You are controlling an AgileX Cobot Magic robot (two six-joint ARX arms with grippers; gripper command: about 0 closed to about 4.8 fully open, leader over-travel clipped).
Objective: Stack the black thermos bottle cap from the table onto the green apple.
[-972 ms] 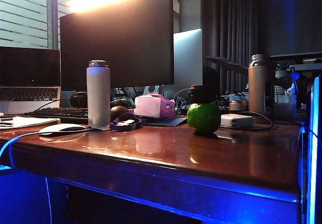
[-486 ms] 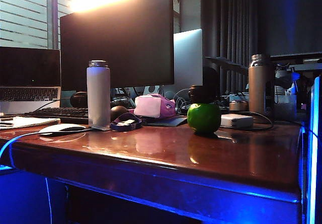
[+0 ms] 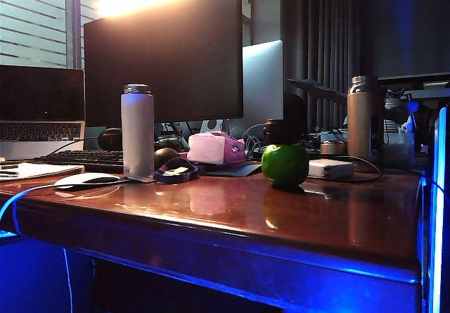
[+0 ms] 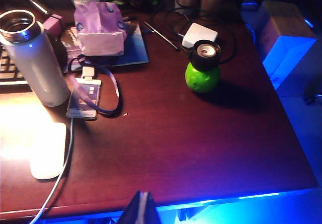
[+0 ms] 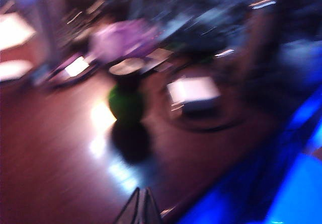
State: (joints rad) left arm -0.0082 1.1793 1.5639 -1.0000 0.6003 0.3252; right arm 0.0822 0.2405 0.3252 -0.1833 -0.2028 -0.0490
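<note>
So the black thermos bottle cap (image 4: 206, 54) is sitting on top of the green apple (image 4: 202, 77), open side up, with that lighter ring inside the rim showing in the left wrist view. In the exterior view the cap (image 3: 281, 131) is a dark squat shape right on the apple (image 3: 285, 164), and the apple rests on the table (image 3: 330, 218) toward the right of the middle.

Neither gripper is anywhere near it. The left gripper (image 4: 140, 208) only pokes into its own wrist view as a dark tip, fingers pressed together, hanging off the table's front edge (image 4: 166, 204) and well apart from the apple and cap, which are farther back on the tabletop. The right gripper (image 5: 139, 207) looks the same in its view: a narrow closed tip holding nothing. That picture is really smeared, but you can still make out the green apple (image 5: 126, 103) with the cap (image 5: 127, 69) above it, well away from the fingertips.

Other stuff around: a white bottle (image 4: 34, 58) with no lid, a strap loop with a badge (image 4: 85, 97), a white mouse (image 4: 48, 150), and a white charger block (image 4: 199, 34) just behind the apple.
</note>
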